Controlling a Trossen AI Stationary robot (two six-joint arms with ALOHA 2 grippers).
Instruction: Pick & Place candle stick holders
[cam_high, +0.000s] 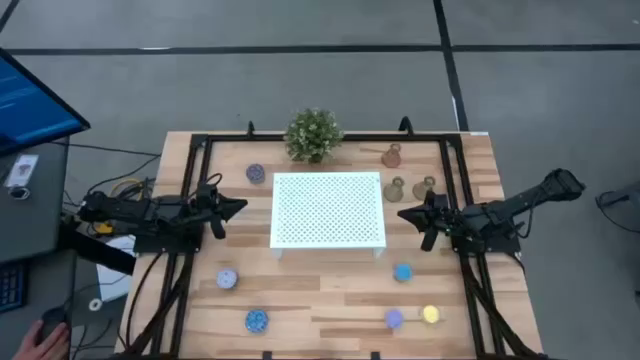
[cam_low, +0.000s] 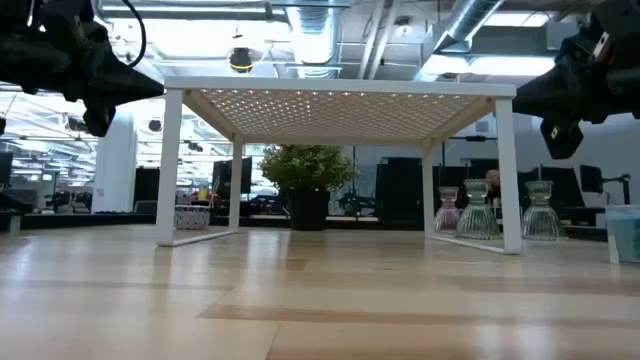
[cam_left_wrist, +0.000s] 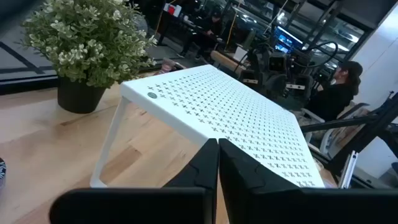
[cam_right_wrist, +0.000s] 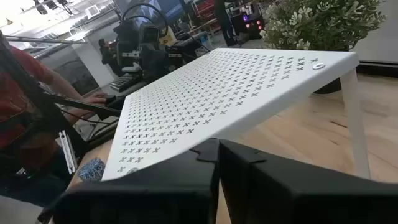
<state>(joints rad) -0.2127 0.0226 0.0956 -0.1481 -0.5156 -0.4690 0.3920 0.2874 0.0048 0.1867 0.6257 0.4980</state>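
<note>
Three vase-shaped holders (cam_high: 391, 155) (cam_high: 396, 189) (cam_high: 425, 187) stand on the table right of the white perforated tray (cam_high: 328, 210). Low puck holders rest on the table: speckled purple (cam_high: 255, 173) at far left, lilac (cam_high: 227, 279) and speckled blue (cam_high: 257, 320) at near left, blue (cam_high: 403, 272), lilac (cam_high: 394, 318) and yellow (cam_high: 431, 314) at near right. My left gripper (cam_high: 240, 206) hovers shut and empty beside the tray's left edge, as its wrist view shows (cam_left_wrist: 218, 149). My right gripper (cam_high: 403, 213) hovers shut and empty beside the tray's right edge (cam_right_wrist: 219, 146).
A bushy potted plant (cam_high: 313, 135) stands behind the tray at the far edge. The tray stands on thin legs (cam_low: 170, 165), raised above the table. People sit beyond the table (cam_left_wrist: 339, 87) (cam_right_wrist: 25, 93). A hand rests on a mouse off the table's near left (cam_high: 40, 335).
</note>
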